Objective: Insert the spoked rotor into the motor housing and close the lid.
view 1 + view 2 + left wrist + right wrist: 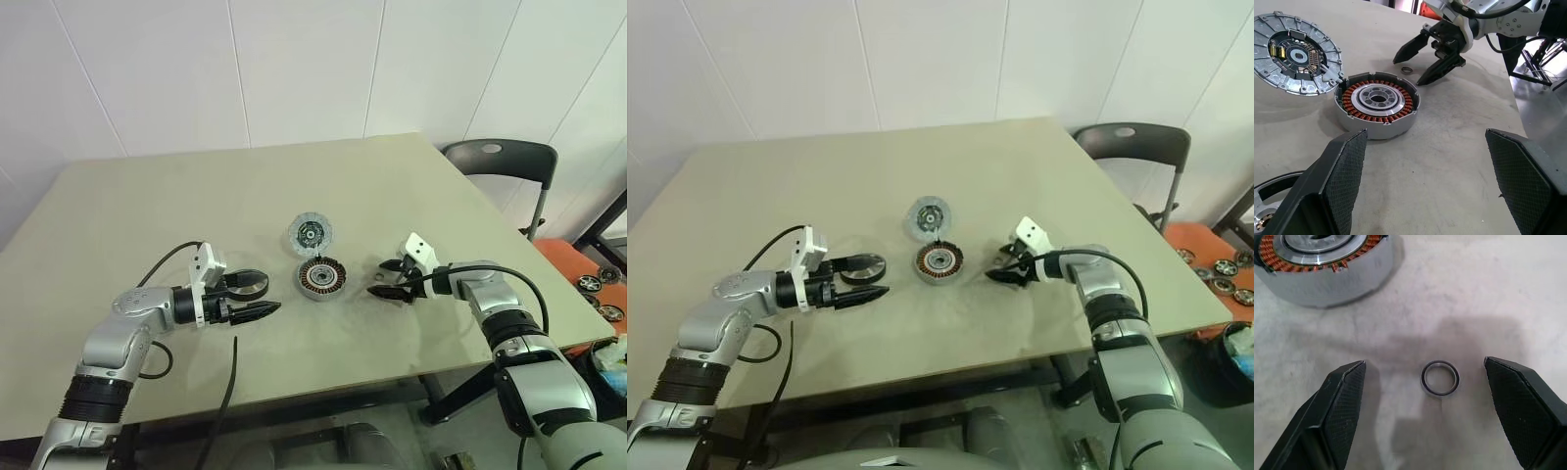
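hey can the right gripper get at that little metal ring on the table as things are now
Probably yes. The right gripper is open, its black fingers standing on either side of the small ring, which lies flat on the bare table. The motor housing sits apart from it, so nothing blocks a close.

1. The two eye views look forward and down from head height over the whole table (pixel 118 225), set back enough to take in both arms; they share nearly the same scene.
2. The left wrist view sits low and close, looking along its own fingers (pixel 1344 166) across the table to the motor housing (pixel 1376 105), the lid (pixel 1298 54) and the right gripper (pixel 1418 61) (the wrist views share the housing).
3. The right wrist view looks steeply down, very near the tabletop, at a small ring (pixel 1440 378) between its fingers (pixel 1339 396).
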Controlling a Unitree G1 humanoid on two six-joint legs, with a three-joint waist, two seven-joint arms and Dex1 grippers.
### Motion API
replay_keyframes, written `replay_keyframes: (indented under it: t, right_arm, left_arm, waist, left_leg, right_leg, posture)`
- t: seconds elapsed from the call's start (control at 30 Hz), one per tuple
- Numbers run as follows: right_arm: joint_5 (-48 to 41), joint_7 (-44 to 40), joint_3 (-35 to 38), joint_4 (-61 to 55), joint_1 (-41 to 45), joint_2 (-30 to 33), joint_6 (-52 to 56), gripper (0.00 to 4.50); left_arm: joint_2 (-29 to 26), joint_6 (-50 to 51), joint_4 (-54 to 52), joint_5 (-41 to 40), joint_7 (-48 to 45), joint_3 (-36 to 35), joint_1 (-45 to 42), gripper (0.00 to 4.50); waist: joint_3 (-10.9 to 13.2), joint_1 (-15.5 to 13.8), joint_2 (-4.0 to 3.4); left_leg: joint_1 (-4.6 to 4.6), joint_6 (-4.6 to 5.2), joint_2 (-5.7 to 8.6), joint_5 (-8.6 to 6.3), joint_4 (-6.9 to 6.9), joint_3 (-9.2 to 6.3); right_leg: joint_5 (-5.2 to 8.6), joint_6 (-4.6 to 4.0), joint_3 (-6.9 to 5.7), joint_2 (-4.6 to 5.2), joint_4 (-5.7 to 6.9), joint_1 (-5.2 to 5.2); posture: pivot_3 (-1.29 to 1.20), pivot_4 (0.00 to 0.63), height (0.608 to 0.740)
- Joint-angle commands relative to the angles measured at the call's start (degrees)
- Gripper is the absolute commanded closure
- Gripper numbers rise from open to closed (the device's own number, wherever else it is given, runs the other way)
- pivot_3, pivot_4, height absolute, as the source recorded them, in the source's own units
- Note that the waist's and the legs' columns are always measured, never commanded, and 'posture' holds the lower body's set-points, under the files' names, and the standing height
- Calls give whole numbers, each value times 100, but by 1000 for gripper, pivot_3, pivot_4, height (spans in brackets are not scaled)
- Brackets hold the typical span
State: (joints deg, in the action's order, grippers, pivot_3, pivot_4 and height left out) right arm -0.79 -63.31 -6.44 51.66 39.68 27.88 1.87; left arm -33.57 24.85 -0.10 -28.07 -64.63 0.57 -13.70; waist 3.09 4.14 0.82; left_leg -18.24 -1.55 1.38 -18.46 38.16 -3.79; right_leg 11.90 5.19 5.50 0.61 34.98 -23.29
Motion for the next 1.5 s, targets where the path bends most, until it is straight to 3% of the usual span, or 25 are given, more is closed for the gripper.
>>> replay_keyframes:
  t: [0.03, 0.4, 0.5, 0.63, 0.8, 0.9, 1.0, 1.5]
  right_arm:
    - [5, 16, 57, 23, 99, 59, -106, 425]
    - [64, 134, 31, 296, 173, 32, -171, 425]
    - [86, 181, 28, 379, 232, 15, -211, 1027]
    - [128, 244, 13, 490, 310, -14, -292, 2321]
    - [174, 320, 17, 650, 403, -51, -369, 2321]
    - [169, 289, 31, 692, 414, -76, -393, 2877]
    - [183, 293, 30, 700, 422, -86, -400, 3826]
    - [140, 95, 13, 600, 454, -193, -215, 3836]
  left_arm:
    - [-58, 19, -173, -87, 7, -115, -73, 411]
    - [-39, 86, -262, -99, 27, -107, -10, 411]
    - [-29, 77, -259, -90, 41, -107, -6, 384]
    - [-34, 62, -277, -97, 67, -127, 16, 384]
    - [-29, 44, -287, -97, 95, -132, 34, 384]
    - [-29, 41, -306, -102, 109, -134, 56, 384]
    - [-27, 39, -313, -103, 123, -140, 69, 384]
    - [28, 65, -417, -139, 204, -130, 128, 384]
  waist:
    - [0, 0, 0]
    - [-1, -1, 2]
    - [-1, 2, 2]
    - [-1, 1, 2]
    - [-1, 5, 2]
    - [-1, 6, 2]
    - [-1, 8, 2]
    - [-2, 9, 4]
  left_leg:
    - [0, 0, 0, 0, 0, 0]
    - [4, 0, 0, 0, 2, 8]
    - [4, 0, 0, 0, 2, 11]
    - [4, 0, 0, 0, 4, 19]
    - [6, 0, 0, 0, 5, 21]
    - [6, 0, 0, 0, 4, 21]
    - [6, 0, 0, 0, 4, 22]
    - [7, 0, -1, 0, 4, 22]
  right_leg:
    - [0, 0, 0, 0, 0, 0]
    - [13, -10, 9, 0, 0, 9]
    - [13, -10, 11, 0, 0, 9]
    - [15, -8, 18, 0, 0, 13]
    - [17, -7, 21, -1, 0, 14]
    - [16, -8, 21, -1, 0, 13]
    - [16, -7, 22, -1, 0, 14]
    - [18, -5, 23, -2, 0, 14]
  posture:
    - [0, 0, 740]
    - [0, 0, 740]
    - [0, 0, 740]
    - [0, 0, 740]
    - [0, 0, 740]
    - [0, 0, 740]
    - [0, 0, 740]
    - [0, 0, 740]
